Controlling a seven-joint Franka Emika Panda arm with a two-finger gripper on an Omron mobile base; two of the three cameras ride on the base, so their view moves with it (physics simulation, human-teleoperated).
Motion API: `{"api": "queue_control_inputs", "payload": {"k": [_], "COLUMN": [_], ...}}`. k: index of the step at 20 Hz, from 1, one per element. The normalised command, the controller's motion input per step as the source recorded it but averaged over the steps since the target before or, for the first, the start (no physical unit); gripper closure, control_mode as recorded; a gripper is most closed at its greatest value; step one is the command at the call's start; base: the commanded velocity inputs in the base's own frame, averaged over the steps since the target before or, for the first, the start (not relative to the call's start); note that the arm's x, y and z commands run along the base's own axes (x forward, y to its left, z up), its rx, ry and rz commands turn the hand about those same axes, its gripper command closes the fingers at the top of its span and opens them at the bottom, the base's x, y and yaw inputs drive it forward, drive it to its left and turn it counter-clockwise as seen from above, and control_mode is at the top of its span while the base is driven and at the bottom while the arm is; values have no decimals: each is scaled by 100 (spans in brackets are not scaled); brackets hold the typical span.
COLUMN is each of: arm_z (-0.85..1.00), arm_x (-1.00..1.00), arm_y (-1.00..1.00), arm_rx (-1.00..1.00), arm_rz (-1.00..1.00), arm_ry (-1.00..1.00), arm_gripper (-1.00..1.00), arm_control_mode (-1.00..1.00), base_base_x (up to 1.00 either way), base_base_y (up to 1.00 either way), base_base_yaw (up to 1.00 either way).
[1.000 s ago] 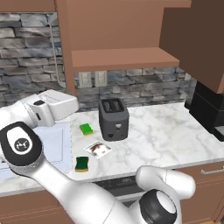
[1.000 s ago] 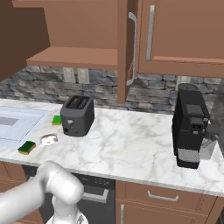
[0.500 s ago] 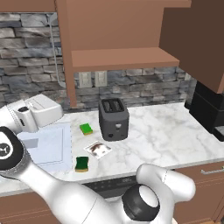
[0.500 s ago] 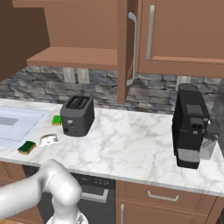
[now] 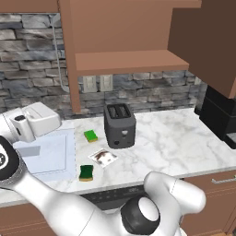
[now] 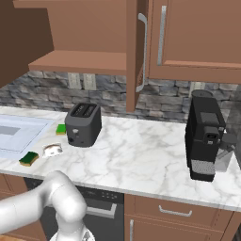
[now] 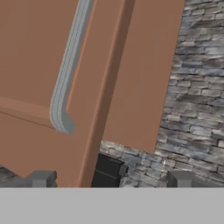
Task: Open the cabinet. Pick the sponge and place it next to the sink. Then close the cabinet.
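The cabinet (image 5: 124,62) stands with both doors swung out; one door's silver bar handle (image 6: 141,52) shows edge-on. On the marble counter, the dark green sponge (image 5: 85,173) (image 6: 29,158) lies at the front, just right of the sink (image 5: 46,154) (image 6: 19,134). My white hand (image 5: 37,120) hovers over the sink's far side, left of the left door. In the hand view my gripper (image 7: 110,179) is open with nothing between its tips. It faces a brown door panel with its handle (image 7: 65,78).
A black toaster (image 5: 120,125) (image 6: 83,124) stands behind the sponge. A brighter light-green sponge (image 5: 91,135) lies next to it, and a small white item (image 5: 103,157) lies in front. A black coffee machine (image 6: 204,134) stands at the right.
My hand has swung left and slightly down, away from the toaster, over the sink. Both sponges and the cabinet doors have stayed put.
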Motion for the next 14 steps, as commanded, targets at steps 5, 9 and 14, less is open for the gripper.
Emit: {"api": "queue_control_inputs", "payload": {"k": [5, 9, 14], "arm_z": [0, -3, -9], "arm_x": [9, 11, 22], "arm_y": [0, 1, 0], "arm_rx": [0, 0, -1], "arm_rz": [14, 14, 12], "arm_ry": [0, 0, 0], "arm_gripper": [-100, -100, -100], "arm_control_mode": [-100, -100, -100], "base_base_x": [0, 0, 0], "base_base_y": [0, 0, 0], "base_base_yaw": [0, 0, 0]}}
